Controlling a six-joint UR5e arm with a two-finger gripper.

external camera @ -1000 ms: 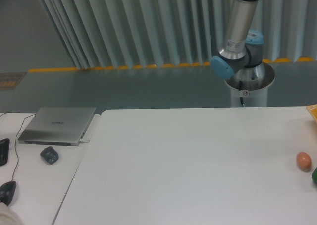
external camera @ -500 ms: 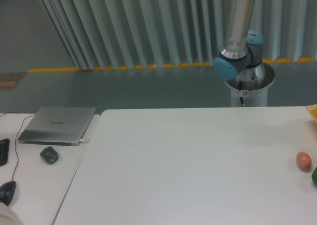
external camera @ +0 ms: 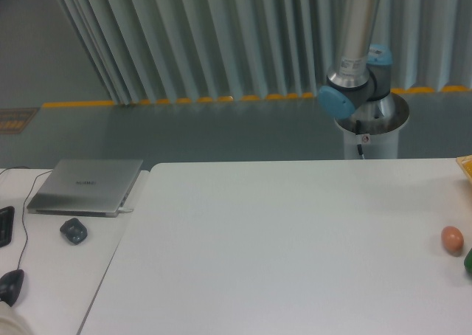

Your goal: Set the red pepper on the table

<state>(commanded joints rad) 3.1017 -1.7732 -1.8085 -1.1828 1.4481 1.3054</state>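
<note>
A: Looking for the pepper, I am finding none in view; only the table (external camera: 295, 232) is showing, with an orange-brown egg shape (external camera: 452, 239) and a green item (external camera: 468, 261) sitting at its right edge.

B: Is the gripper showing?

A: No. Only the arm (external camera: 354, 47) is rising out of the top of the view, so I cannot tell how the fingers are standing.

B: Which step, then?

A: Probably carrying or fetching. Next, I am judging, it needs lowering over bare tabletop before letting go.
</note>
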